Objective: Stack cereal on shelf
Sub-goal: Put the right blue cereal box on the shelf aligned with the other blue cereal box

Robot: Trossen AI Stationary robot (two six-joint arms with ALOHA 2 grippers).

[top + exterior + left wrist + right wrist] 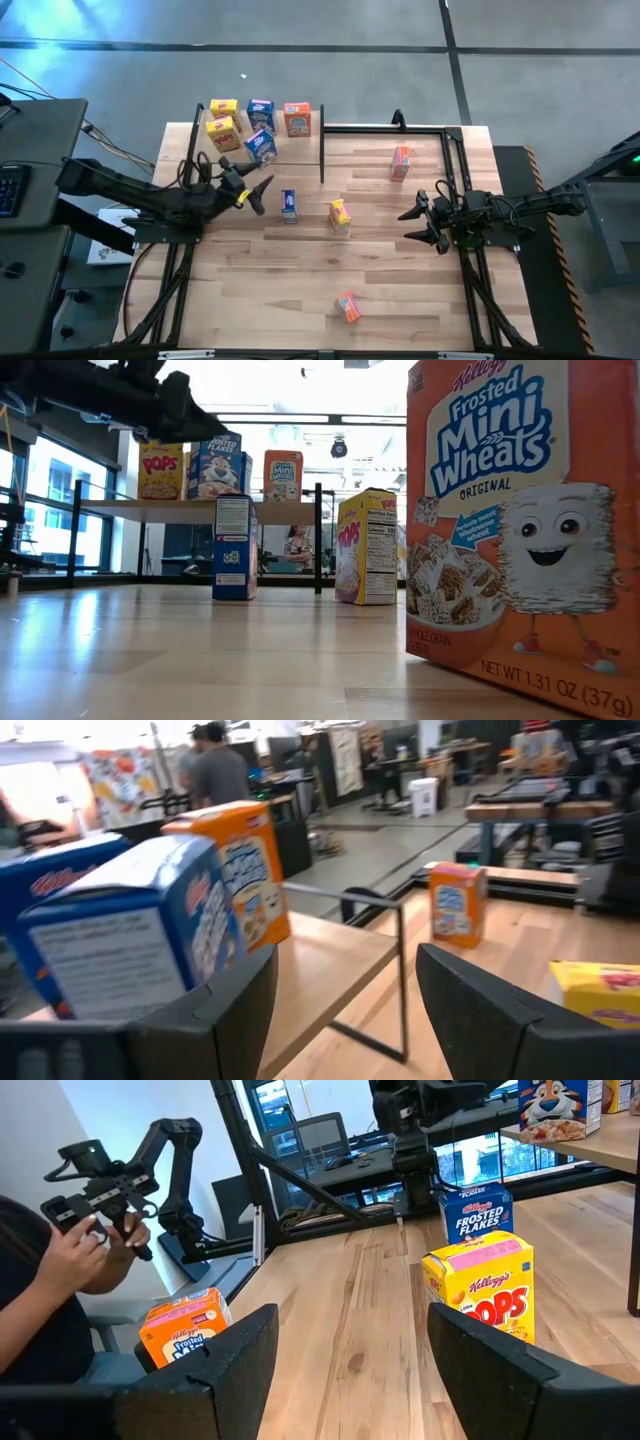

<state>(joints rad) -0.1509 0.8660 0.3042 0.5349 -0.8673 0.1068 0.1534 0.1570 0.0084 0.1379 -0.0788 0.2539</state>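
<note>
High view – shelf: the shelf (235,150) stands at the far left corner of the surface (300,290); five cereal boxes (260,128) crowd it – two yellow, two blue, one orange.
High view – loose boxes: blue box (289,205) and yellow box (340,213) upright near the middle; orange box (400,163) farther back to the right; another orange box (348,307) near the front edge.
High view – left pincer (257,193): beside the shelf's near edge, just left of the blue box, fingers parted, nothing between them.
High view – right pincer (420,220): over the right side, well apart from every box, fingers spread, empty.
Low view: front orange box (520,510) fills the right; blue box (235,547) and yellow box (366,546) stand behind it; shelf (200,510) beyond, with boxes on top.
Left wrist view: left pincer (345,1010) open and empty; a blue box (130,935) on the shelf sits just beyond one finger, an orange one (240,880) behind it.
Right wrist view: right pincer (350,1365) open, gripping nothing; yellow box (485,1290) and blue box (478,1215) ahead; a person's hand (85,1245) off the surface holds a control handle.
</note>
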